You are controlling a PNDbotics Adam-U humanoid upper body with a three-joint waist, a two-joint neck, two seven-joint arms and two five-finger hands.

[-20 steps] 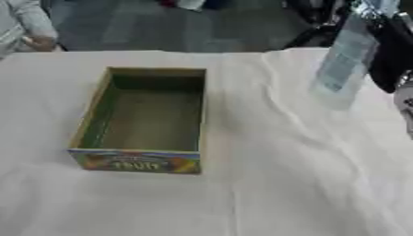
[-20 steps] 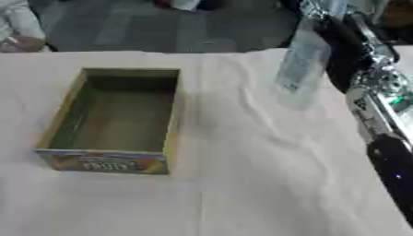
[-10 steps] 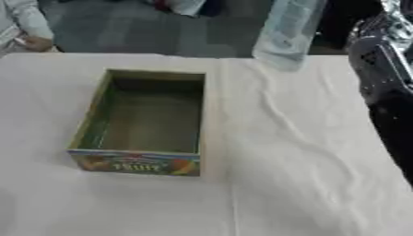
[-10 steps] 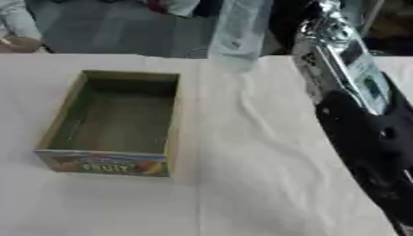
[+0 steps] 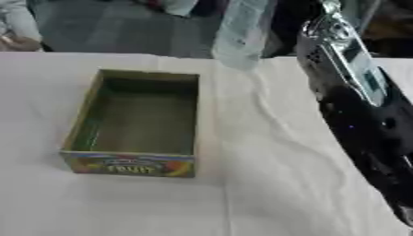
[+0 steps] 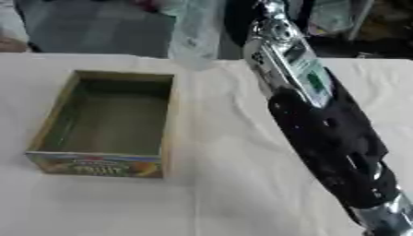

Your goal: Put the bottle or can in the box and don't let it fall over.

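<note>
A clear plastic bottle (image 5: 240,32) hangs upright in the air over the table's far edge, just beyond the far right corner of the box. My right hand (image 5: 282,20) shows as a dark shape against the bottle's right side and is shut on it, though its fingers are mostly hidden. The open cardboard box (image 5: 129,167) lies on the left part of the table; it has a green inside, nothing in it, and a colourful printed front. My left hand shows in no view.
My right forearm (image 6: 322,120), black and silver, runs from the lower right corner up to the bottle and covers the table's right side. A wrinkled white cloth (image 5: 258,152) covers the table. Beyond the far edge lies a dark floor with clutter.
My right hand has carried the bottle left, from the table's right side to just behind the box's far right corner. The forearm now stretches farther across the view.
</note>
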